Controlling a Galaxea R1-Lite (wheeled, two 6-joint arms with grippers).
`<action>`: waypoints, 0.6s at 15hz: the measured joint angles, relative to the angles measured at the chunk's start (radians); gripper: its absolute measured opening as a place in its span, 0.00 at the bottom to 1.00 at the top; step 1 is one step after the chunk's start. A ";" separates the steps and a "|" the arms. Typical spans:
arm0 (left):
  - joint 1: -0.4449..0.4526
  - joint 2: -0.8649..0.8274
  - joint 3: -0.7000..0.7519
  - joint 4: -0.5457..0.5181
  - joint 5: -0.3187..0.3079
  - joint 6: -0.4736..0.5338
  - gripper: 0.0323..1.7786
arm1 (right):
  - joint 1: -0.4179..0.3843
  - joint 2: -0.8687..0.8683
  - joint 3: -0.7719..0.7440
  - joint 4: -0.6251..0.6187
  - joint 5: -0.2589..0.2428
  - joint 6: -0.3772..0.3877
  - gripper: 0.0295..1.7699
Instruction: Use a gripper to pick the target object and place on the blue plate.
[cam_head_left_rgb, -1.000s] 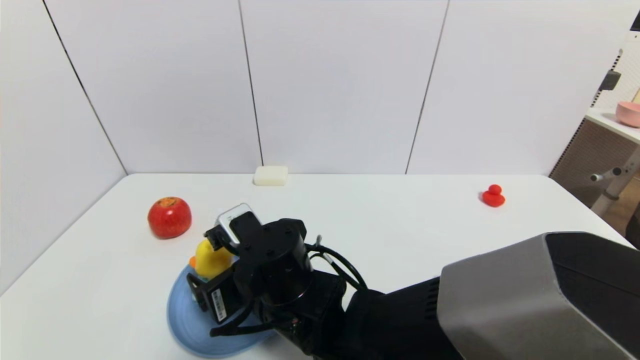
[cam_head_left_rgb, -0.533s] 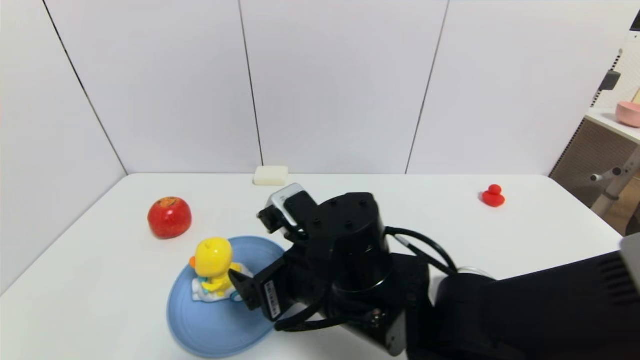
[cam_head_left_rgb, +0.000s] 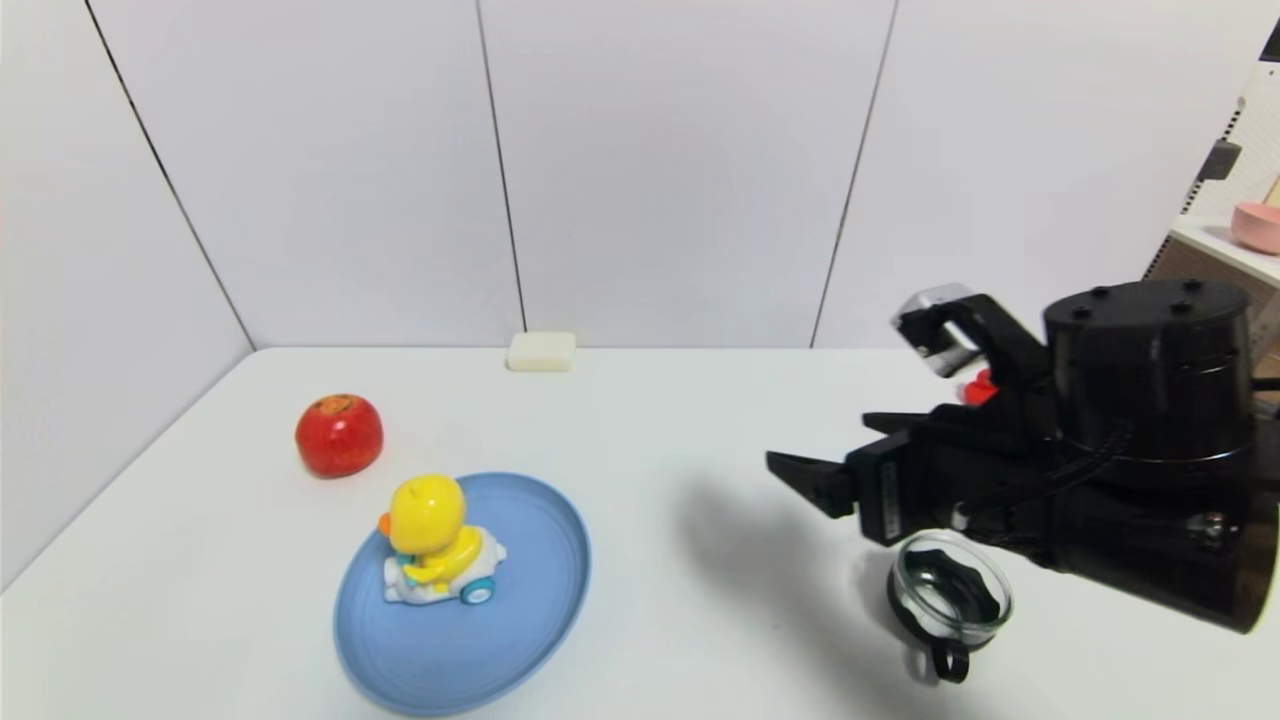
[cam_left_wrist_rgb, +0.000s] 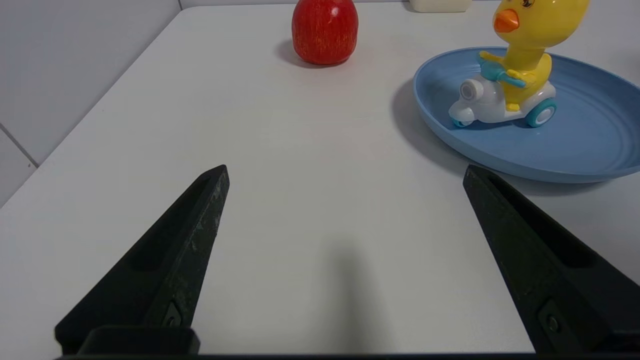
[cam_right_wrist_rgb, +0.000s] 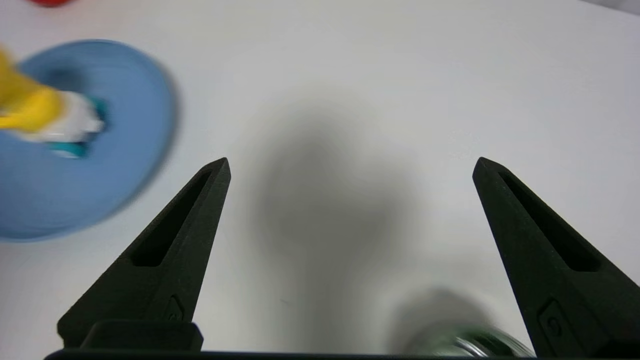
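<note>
We find the duck toy (cam_head_left_rgb: 432, 543) standing upright on the plate (cam_head_left_rgb: 520, 640), toward its far left part, at the near left of the table (cam_head_left_rgb: 660, 440). The apple (cam_head_left_rgb: 339, 434) sits behind the plate and to its left, apart from it. A small block (cam_head_left_rgb: 541, 351) lies at the table's far edge, against the wall. The glass bowl (cam_head_left_rgb: 949, 597) rests near right, below the right gripper (cam_head_left_rgb: 835, 455), which partly hides the small duck (cam_head_left_rgb: 978, 387) behind it.

Right gripper (cam_head_left_rgb: 835, 455): raised on its arm, fingers (cam_right_wrist_rgb: 165, 250) spread wide, nothing between the jaws. Left gripper (cam_left_wrist_rgb: 345, 175): low, level, fingers (cam_left_wrist_rgb: 175, 260) spread wide, nothing between the jaws.
</note>
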 joint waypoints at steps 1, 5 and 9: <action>0.000 0.000 0.000 0.000 0.000 0.000 0.95 | -0.068 -0.051 0.026 0.029 -0.003 0.000 0.95; 0.000 0.000 0.000 0.000 0.000 0.000 0.95 | -0.262 -0.267 0.173 0.083 -0.003 -0.002 0.96; 0.000 0.000 0.000 0.000 0.000 0.000 0.95 | -0.390 -0.571 0.374 0.134 0.002 -0.036 0.96</action>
